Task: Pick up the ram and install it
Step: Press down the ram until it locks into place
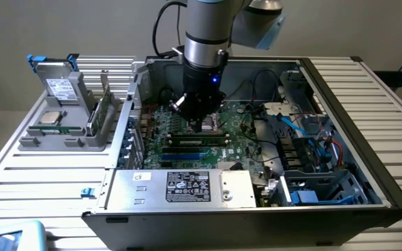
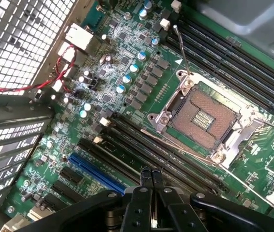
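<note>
One arm, one pincer (image 1: 202,127), lowered inside the open computer case (image 1: 341,99), which stands on the slatted counter (image 1: 40,172).

Pincer: fingers (image 2: 145,175) pressed together, nothing between them; tips just above the black memory slots (image 2: 175,159) beside the empty processor socket (image 2: 205,116) in the wrist view.

Ram (image 1: 199,138): a long green stick lying along a slot of the motherboard (image 1: 243,112), directly beneath the pincer in the exterior view. Judged to be in its slot; whether it is fully latched cannot be told.

Holder (image 1: 65,137): grey rack outside the case, toward the counter's edge on the exterior view's left. Contents: silver drive (image 1: 63,89) upright, square processor chip (image 1: 51,117) lying flat, two green boards (image 1: 100,112) on edge.

Progress: pick-up and placement look complete. Remaining, at most, a final press to seat the stick.
</note>
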